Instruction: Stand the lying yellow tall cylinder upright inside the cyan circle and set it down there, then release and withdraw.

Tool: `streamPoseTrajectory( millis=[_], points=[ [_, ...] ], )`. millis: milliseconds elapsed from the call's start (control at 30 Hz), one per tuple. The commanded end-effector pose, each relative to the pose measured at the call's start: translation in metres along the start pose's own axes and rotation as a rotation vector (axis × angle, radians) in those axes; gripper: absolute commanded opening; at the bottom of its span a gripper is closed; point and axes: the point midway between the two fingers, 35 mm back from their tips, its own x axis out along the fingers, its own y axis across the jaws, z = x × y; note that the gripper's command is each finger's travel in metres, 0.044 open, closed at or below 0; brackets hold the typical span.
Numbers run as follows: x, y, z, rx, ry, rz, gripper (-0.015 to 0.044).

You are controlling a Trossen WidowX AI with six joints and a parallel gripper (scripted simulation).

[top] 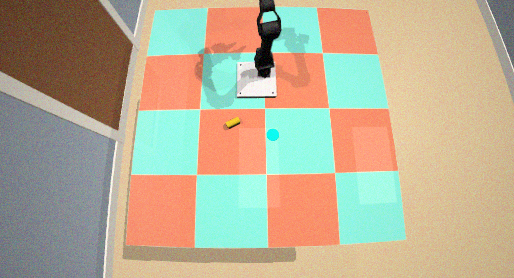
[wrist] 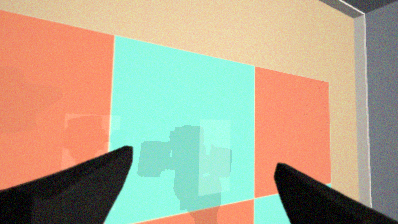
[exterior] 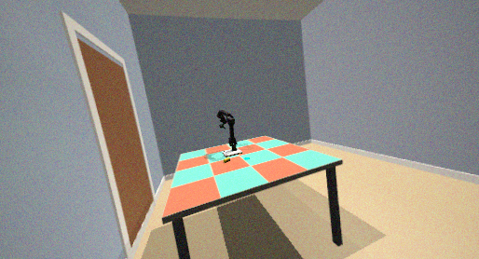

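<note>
The yellow tall cylinder [top: 232,122] [exterior: 226,160] lies on its side on an orange tile, in front of the arm's white base plate [top: 247,88] and a little to its left. The cyan circle [top: 272,134] is a small disc on the turquoise tile to the right of the cylinder, apart from it. My gripper [wrist: 205,161] is open and empty. It is held high above the table and looks down on a turquoise tile; neither the cylinder nor the circle shows in the wrist view. The arm [top: 265,43] [exterior: 231,133] stands raised over its base.
The table top [top: 165,208] [exterior: 233,184] is a checkerboard of orange and turquoise tiles with open floor around it. A brown door [exterior: 116,143] is in the wall to the left.
</note>
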Motion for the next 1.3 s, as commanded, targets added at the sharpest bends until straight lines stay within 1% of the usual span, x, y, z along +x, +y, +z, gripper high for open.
streamPoseTrajectory(
  millis=[0, 67, 100, 400, 633, 933, 1267],
  points=[
    [0.000, 0.002, 0.000, -0.003, -0.001, 0.003, 0.0374],
    [-0.003, 0.014, 0.001, -0.029, -0.011, 0.028, 0.0321],
    [-0.005, 0.023, 0.002, -0.048, -0.018, 0.046, 0.0309],
    [-0.031, 0.107, -0.007, -0.239, -0.074, 0.204, 0.0309],
    [-0.058, 0.169, -0.029, -0.413, -0.112, 0.317, 0.0309],
    [-0.097, 0.235, -0.082, -0.644, -0.147, 0.448, 0.0309],
    [-0.140, 0.284, -0.166, -0.911, -0.171, 0.570, 0.0309]
  ],
)
